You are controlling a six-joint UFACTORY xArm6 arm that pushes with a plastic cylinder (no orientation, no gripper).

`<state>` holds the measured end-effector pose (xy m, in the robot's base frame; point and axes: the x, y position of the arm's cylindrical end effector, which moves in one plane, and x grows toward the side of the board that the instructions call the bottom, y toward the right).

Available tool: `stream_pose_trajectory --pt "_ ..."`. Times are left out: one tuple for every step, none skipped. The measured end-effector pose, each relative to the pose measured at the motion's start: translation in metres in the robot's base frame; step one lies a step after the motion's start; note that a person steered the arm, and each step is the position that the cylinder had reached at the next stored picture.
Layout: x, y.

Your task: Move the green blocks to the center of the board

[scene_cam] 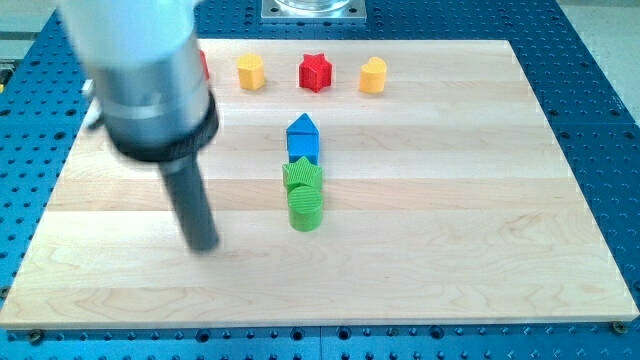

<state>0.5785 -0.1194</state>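
Observation:
Two green blocks sit near the middle of the wooden board (450, 200): a green star-shaped block (302, 175) and, touching it just below, a green cylinder (306, 210). A blue block (303, 137) with a pointed top touches the star from above, so the three form a short column. My tip (204, 244) rests on the board to the left of the green cylinder, about a hundred pixels away and slightly lower in the view. It touches no block.
Along the view's top edge stand a yellow block (250, 71), a red star-shaped block (316, 72) and a yellow block (373, 75). Another red block (204, 64) is mostly hidden behind the arm's grey body (140, 70).

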Motion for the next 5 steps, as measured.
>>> stream_pose_trajectory --pt "0.038 0.04" --pt "-0.01 0.093" --pt "-0.053 0.122" --pt "-0.083 0.094" --pt "-0.119 0.078"
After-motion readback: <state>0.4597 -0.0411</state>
